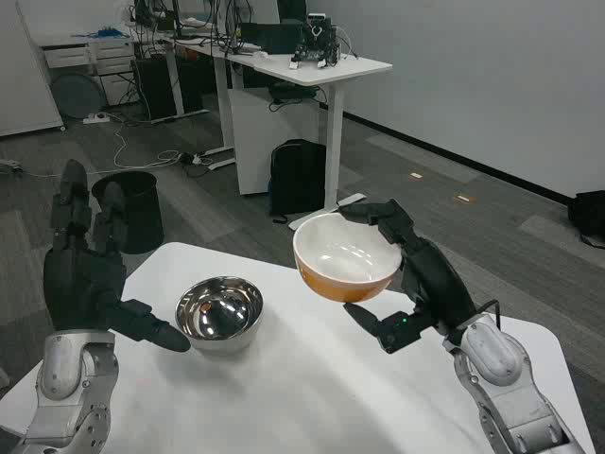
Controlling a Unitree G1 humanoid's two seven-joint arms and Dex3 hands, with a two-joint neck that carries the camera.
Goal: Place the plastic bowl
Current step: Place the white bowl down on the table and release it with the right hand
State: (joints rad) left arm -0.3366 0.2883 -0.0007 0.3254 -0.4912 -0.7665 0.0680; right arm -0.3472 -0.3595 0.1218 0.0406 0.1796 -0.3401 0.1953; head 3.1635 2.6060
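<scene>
Head view: my right hand [416, 284] grips the bowl [346, 257] by its right side, fingers over the rim and thumb beneath, keeping it level above the table [312, 397] near the back edge. My left hand [90, 274] waits open, fingers upright, beside the steel bowl [219, 314].

This is an office or lab workspace. Grey carpet tiles [454, 180] cover the floor, and white height-adjustable desks [317, 66] stand in a row with dark computer equipment [269, 36] on them and cables [142, 151] trailing to the floor. A black backpack [298, 177] leans beside a desk leg, a black wastebasket [132, 210] stands near the white surface [312, 397], and white drawer units [95, 55] sit at the back.
</scene>
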